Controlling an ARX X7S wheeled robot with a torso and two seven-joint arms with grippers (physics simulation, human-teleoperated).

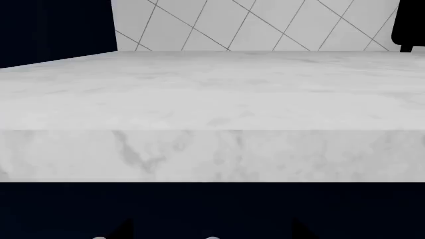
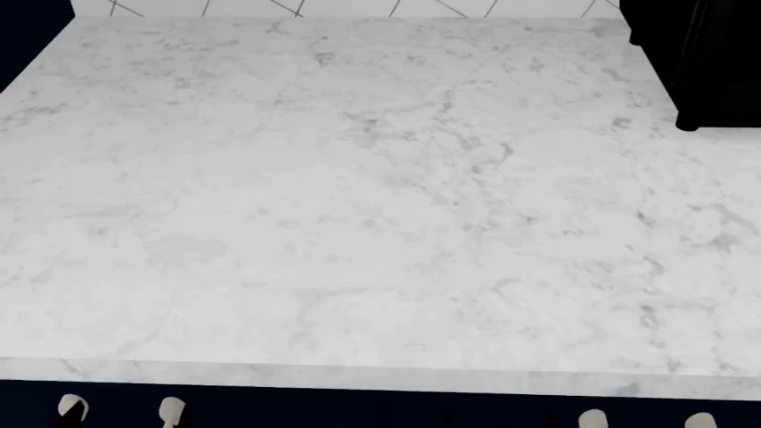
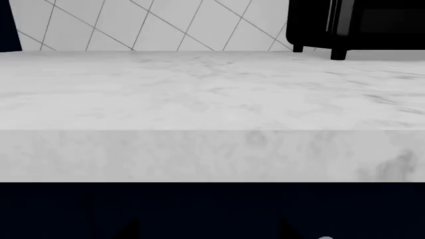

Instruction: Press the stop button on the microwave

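Both fingers (image 2: 119, 410) (image 2: 648, 421) spread below counter edge (image 2: 356, 374) — microwave (image 2: 701, 62) far right.

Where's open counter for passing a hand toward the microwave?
The marble counter is bare from its front edge back to the tiled wall. Only the far right corner is taken, by the black microwave.

Table (image 2: 356, 205) top open across nearly its whole span, free passage from front edge to tiled back wall (image 3: 166, 25). Only obstacle: black microwave (image 2: 701, 62) at far right corner, seemingly on short feet.
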